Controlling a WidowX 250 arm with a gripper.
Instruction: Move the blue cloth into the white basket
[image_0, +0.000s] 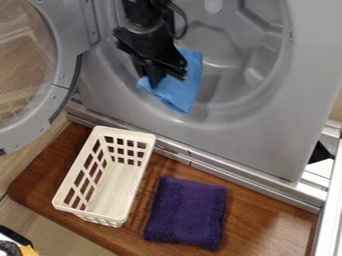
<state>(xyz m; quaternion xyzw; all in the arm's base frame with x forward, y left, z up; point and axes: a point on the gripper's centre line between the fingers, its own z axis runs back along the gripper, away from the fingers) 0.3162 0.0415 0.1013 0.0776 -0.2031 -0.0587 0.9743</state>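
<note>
"Your blue cloth (180, 92) is beyond the white basket (115, 185), up at the machine's (254, 145) round opening and outside your basket."

"And your gripper (165, 81) is right over that cloth, touching it. You can't tell from here how far open it is, or whether it has hold of the cloth."

"Beside your basket, on the same wooden board (267, 222), you have a folded purple towel (187, 212)."

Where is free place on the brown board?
Right of the purple towel, the wooden board is bare up to the metal rail; a smaller patch lies left of the white basket. Crowded: the gap between basket and towel, and the drum opening, with tool and blue cloth.
</note>
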